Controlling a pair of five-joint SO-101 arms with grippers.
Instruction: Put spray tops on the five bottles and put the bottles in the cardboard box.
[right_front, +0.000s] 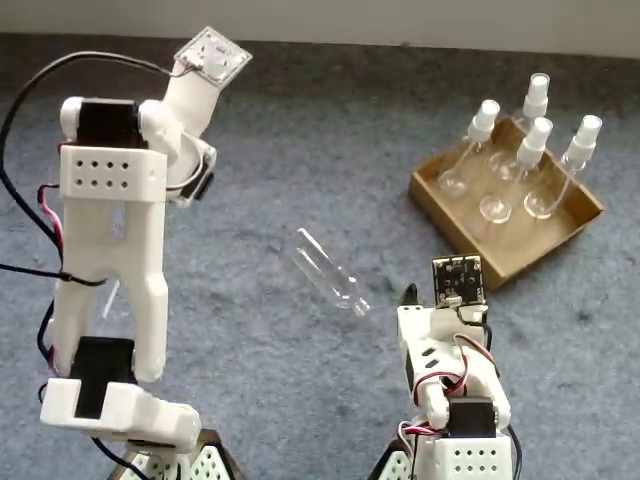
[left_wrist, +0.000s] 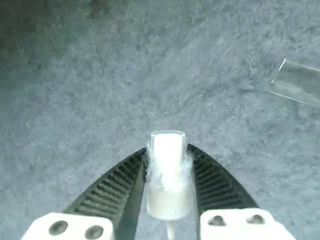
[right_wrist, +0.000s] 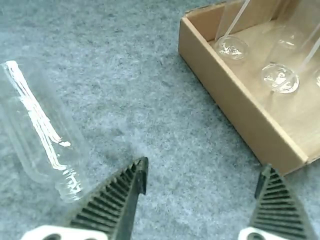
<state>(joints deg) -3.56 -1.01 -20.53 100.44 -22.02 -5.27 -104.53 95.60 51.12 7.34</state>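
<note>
Left gripper (left_wrist: 169, 149) clamping spray top (left_wrist: 169, 185), right gripper (right_wrist: 204, 166) spread wide beside lying bottle (right_wrist: 40, 130), cardboard box (right_wrist: 225, 85) near

Left arm (right_front: 110, 240): white shell, black servos, perforated bracket, red and black cables. Right arm (right_front: 440, 350): same, with what appears a circuit board (right_front: 456, 278). Gripper fingers (left_wrist: 115, 185) black, ribbed.

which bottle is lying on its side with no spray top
The lone clear bottle on the carpet, outside the cardboard box. The other four stand upright in the box, each with a spray top fitted.
</note>
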